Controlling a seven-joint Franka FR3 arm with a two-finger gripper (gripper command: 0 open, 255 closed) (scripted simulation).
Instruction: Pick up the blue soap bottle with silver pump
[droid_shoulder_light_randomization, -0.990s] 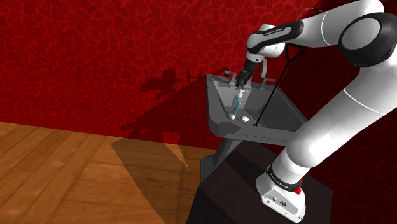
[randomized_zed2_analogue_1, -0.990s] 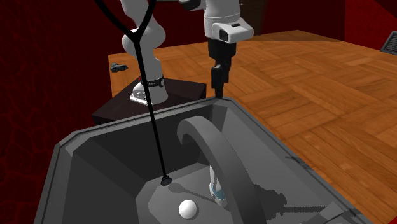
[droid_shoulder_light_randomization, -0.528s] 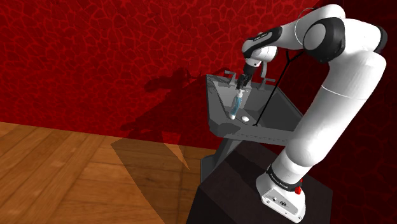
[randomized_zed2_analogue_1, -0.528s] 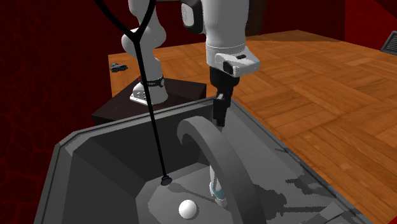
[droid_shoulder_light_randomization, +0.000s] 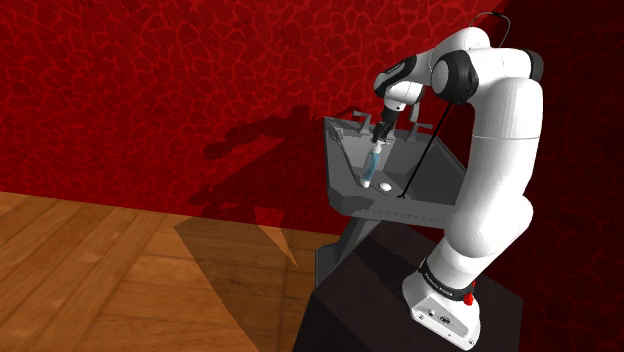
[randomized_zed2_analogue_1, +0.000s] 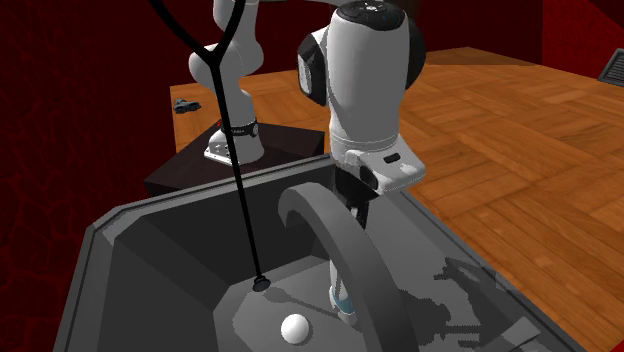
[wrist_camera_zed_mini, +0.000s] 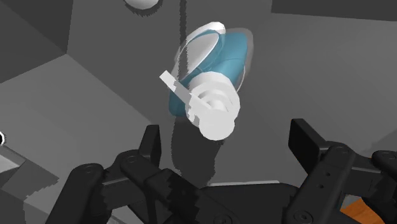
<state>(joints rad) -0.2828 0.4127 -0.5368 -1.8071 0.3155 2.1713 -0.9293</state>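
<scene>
The jaws hang wide open and empty over the bottle (wrist_camera_zed_mini: 228, 54) in the sink (droid_shoulder_light_randomization: 440, 185). Gripping only the pump (wrist_camera_zed_mini: 215, 113) could let it tip or slip.

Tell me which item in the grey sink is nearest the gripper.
The blue soap bottle with a white pump top, directly ahead of the open black gripper; the small white ball lies beyond it.

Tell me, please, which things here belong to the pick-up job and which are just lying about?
Job: blue soap bottle with its pale pump; the open gripper above it.
Lying about: grey sink holding the bottle; arched faucet; white ball on the sink floor; small dark object on the wooden floor.
</scene>
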